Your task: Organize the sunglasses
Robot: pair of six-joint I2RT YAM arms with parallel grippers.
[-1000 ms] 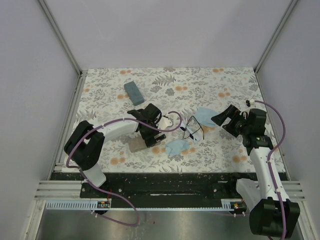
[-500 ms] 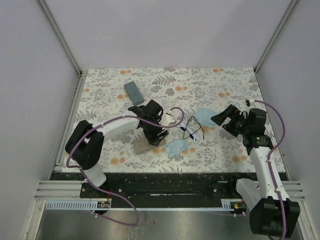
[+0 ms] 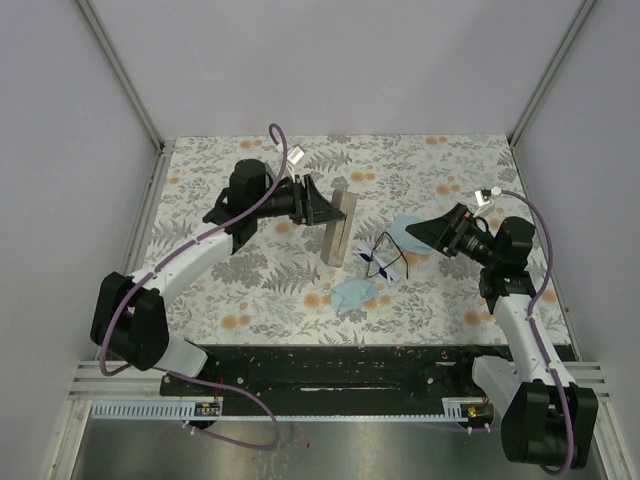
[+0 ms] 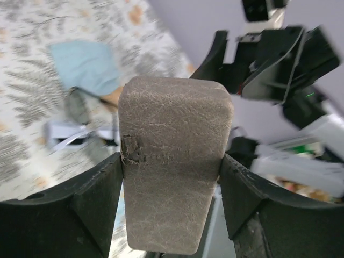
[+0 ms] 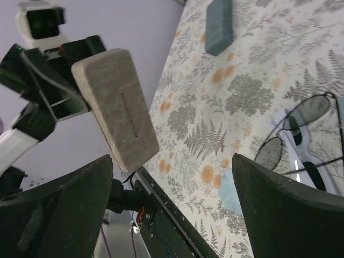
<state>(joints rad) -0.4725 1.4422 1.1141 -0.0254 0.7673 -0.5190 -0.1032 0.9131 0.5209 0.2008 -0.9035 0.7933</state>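
Observation:
The sunglasses [image 3: 382, 256], thin black frame with see-through lenses, lie on the floral table at centre, also in the right wrist view [image 5: 293, 129] and blurred in the left wrist view [image 4: 80, 115]. My left gripper [image 3: 328, 208] is shut on the tan case [image 3: 339, 226], holding it raised and hanging down, just left of the sunglasses; the case fills the left wrist view [image 4: 172, 166] and shows in the right wrist view [image 5: 115, 107]. My right gripper [image 3: 425, 232] is open and empty, raised to the right of the sunglasses.
A slate-blue case [image 3: 267, 181] lies at the back left, partly hidden by my left arm, also in the right wrist view [image 5: 219, 24]. One light blue cloth [image 3: 405, 233] lies behind the sunglasses, another [image 3: 354, 294] in front. The black front edge [image 3: 330, 365] runs below.
My left gripper has lifted the tan case off the table and swung up and back, the case now hanging upright in the air. My right gripper has tilted and risen slightly.

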